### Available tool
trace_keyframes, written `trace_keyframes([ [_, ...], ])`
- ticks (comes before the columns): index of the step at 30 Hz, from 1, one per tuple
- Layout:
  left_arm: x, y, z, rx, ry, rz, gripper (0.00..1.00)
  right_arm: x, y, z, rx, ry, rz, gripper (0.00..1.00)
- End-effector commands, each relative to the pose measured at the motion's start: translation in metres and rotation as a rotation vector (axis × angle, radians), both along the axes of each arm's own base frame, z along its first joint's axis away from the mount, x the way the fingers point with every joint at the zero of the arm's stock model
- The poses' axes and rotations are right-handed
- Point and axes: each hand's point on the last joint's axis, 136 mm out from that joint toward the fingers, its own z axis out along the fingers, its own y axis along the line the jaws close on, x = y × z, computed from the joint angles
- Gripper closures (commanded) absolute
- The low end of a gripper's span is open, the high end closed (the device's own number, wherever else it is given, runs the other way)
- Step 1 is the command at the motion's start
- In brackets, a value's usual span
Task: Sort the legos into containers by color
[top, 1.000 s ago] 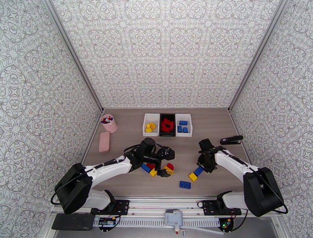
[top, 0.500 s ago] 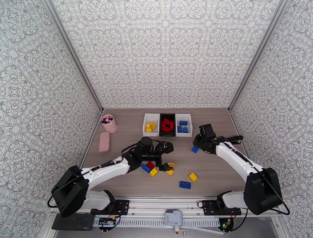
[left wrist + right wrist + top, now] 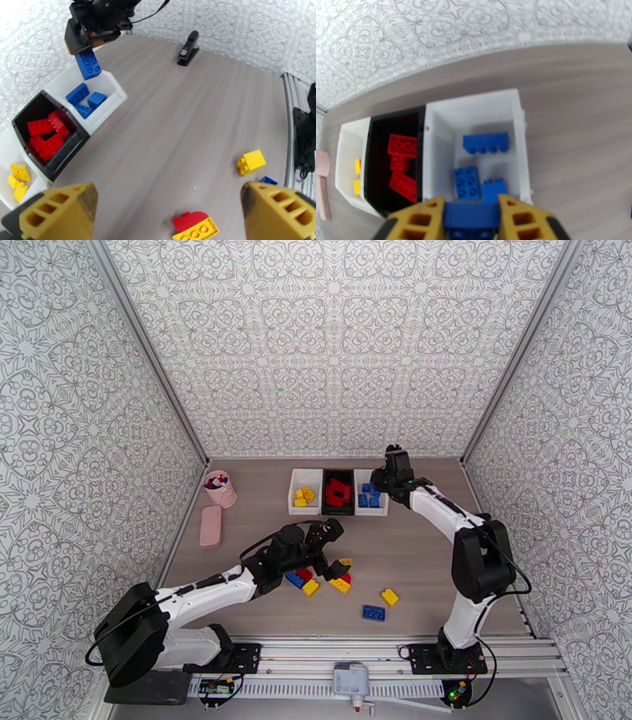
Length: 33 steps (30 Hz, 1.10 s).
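Right gripper clenched on a blue brick, I hold it just above the right-hand white bin, where the other blue legos lie, so that letting go should drop it among its own colour; the black bin holds reds, the left white bin yellows; my left gripper hangs spread wide over the loose bricks nearer me, placed for another pick.

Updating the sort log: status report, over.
Right pincer shut on blue lego, above the white bin of blues. Left pincer open, empty, over loose legos. Nothing blocking the drop.
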Motion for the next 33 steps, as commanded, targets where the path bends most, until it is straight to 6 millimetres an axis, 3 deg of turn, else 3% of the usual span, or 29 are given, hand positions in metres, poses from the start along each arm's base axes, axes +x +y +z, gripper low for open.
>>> trace_keyframes([
  [1, 0.007, 0.009, 0.010, -0.022, -0.038, 0.094, 0.00, 0.023, 0.000, 0.011, -0.087, -0.064, 0.035, 0.79],
  [6, 0.005, 0.019, 0.012, -0.043, -0.047, 0.155, 0.00, 0.045, -0.008, -0.008, -0.182, -0.060, 0.034, 0.79],
  [12, 0.000, 0.025, 0.008, -0.017, -0.043, 0.156, 0.00, 0.064, -0.014, -0.023, -0.176, -0.049, 0.017, 0.80],
  [26, 0.010, 0.047, 0.004, -0.020, 0.005, 0.258, 0.00, 0.075, -0.006, -0.039, -0.161, -0.025, 0.050, 0.78],
  [30, 0.011, 0.059, 0.003, -0.027, 0.053, 0.329, 0.00, 0.077, 0.002, -0.047, -0.135, 0.007, 0.077, 0.74],
  [33, 0.011, 0.072, -0.003, -0.009, 0.097, 0.396, 0.01, 0.078, 0.002, -0.042, -0.126, -0.001, 0.071, 0.61],
])
